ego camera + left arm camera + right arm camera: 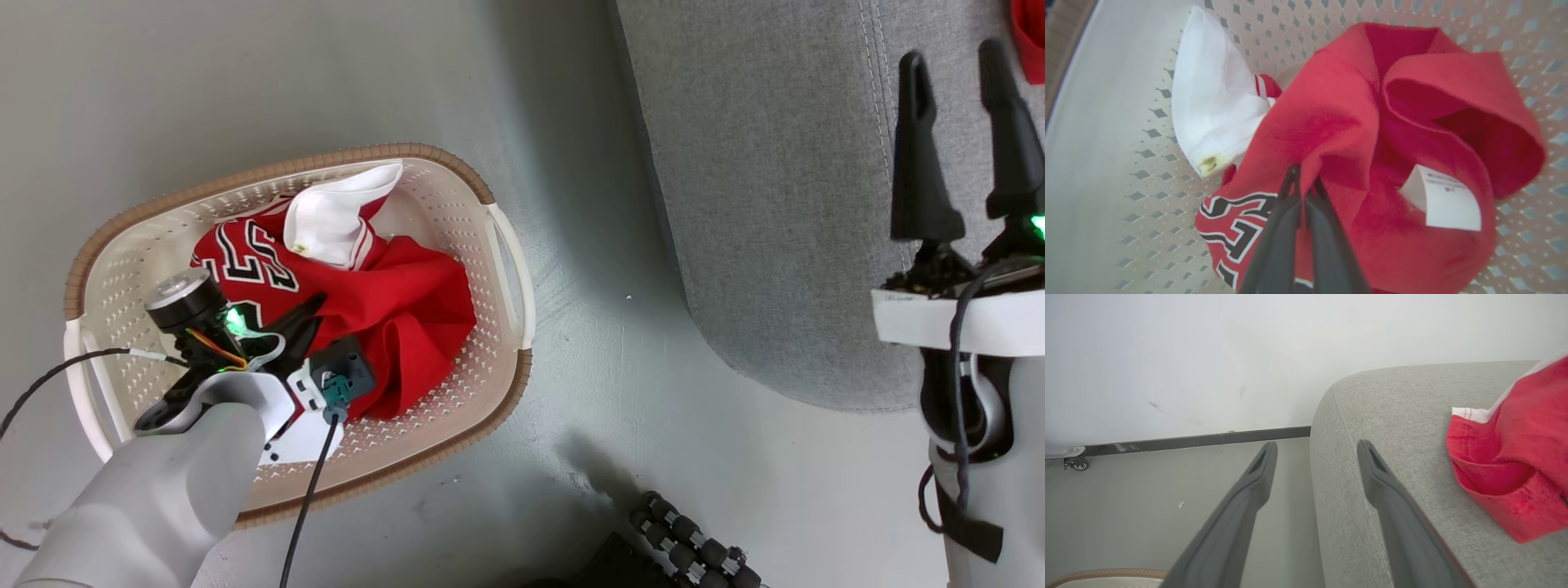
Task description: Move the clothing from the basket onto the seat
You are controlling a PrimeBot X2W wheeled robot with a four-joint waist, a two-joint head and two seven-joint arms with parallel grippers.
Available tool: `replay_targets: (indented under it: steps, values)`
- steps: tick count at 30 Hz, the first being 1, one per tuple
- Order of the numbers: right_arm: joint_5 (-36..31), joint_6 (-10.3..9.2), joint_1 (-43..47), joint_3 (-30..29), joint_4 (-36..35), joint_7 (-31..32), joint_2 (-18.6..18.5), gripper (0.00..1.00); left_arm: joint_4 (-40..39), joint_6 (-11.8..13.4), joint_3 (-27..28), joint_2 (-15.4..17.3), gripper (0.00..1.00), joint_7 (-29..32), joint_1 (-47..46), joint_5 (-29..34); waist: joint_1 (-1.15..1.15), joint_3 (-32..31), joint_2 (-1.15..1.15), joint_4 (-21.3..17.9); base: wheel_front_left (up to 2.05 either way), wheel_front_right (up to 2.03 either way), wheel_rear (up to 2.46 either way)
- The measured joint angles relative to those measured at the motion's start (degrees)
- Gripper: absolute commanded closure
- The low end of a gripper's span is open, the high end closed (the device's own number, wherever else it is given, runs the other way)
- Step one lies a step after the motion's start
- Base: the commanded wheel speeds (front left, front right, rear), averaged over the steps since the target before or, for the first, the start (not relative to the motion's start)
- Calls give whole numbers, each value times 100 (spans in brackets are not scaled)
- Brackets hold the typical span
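Nearest, down inside the cream basket on the grey floor: left gripper, fingers pressed together, pinching a fold of the red clothing, which is heaped there with a white sleeve and black-and-white lettering. Further right, raised over the light-grey seat: right gripper, fingers spread wide, holding nothing. Beyond, lying on the seat cushion: another red garment with white trim.

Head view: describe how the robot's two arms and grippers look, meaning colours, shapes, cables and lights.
The left forearm and right forearm are smooth pale-grey shells. The left gripper and right gripper each have two long, tapering dark fingers. A silver motor cap and teal connector sit at the left wrist. Both wrists carry green lights and black cables.
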Motion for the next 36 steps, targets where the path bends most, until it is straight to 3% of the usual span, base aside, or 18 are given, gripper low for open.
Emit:
replay_targets:
  steps: [20, 36]
  values:
    - [-277, 0, -248, 132, 252, -9, -3, 0, -297, 153, 147, -232, 100, -257, -58, -269, 0, -429, 0, 344, 0, 0, 0]
    - [-563, 0, -469, 371, 726, -9, -159, 0, -1505, 632, 559, -539, 100, -308, 363, -892, 0, -1133, 0, 859, 0, 0, 0]
